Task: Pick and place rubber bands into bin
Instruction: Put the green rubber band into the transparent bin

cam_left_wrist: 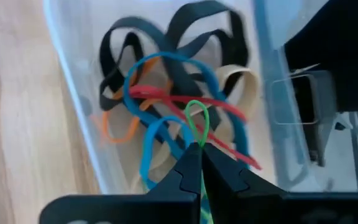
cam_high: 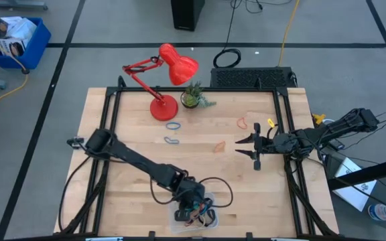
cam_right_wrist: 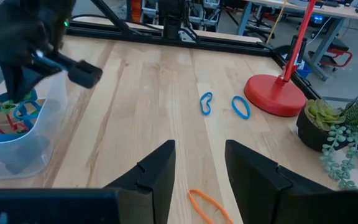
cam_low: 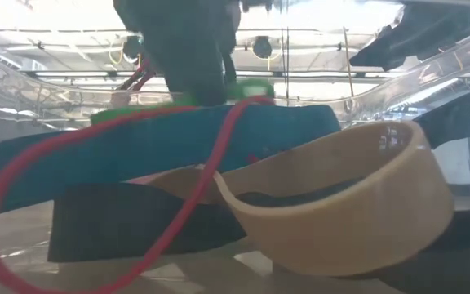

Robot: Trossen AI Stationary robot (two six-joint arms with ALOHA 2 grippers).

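Note:
The bin (cam_high: 179,215), a clear tray at the table's near edge, holds a pile of rubber bands (cam_left_wrist: 179,93): black, blue, red, orange and tan. My left gripper (cam_left_wrist: 199,149) reaches down into the bin (cam_left_wrist: 73,106), shut on a green rubber band (cam_left_wrist: 197,121). In the low view the pile fills the picture, with a tan band (cam_low: 341,204) and a red band (cam_low: 96,171) in front. Two blue bands (cam_high: 173,125) (cam_high: 171,140) and two orange bands (cam_high: 218,146) (cam_high: 243,122) lie flat on the table. My right gripper (cam_high: 254,148) hovers open at the table's right, nothing between its fingers. My left gripper pinches the green rubber band between its two fingertips, slanting down from above into the bin. A small loop of the band (cam_left_wrist: 197,111) sticks out past the tips, over the pile. The rest runs back between the fingers (cam_left_wrist: 202,208). Whether the loop touches the pile, I cannot tell.
A red desk lamp (cam_high: 163,107) and a small potted plant (cam_high: 193,97) stand at the table's far side. The blue bands (cam_right_wrist: 206,102) (cam_right_wrist: 241,107) lie near the lamp's base (cam_right_wrist: 275,96). An orange band (cam_right_wrist: 207,202) lies just before my right gripper (cam_right_wrist: 197,168).

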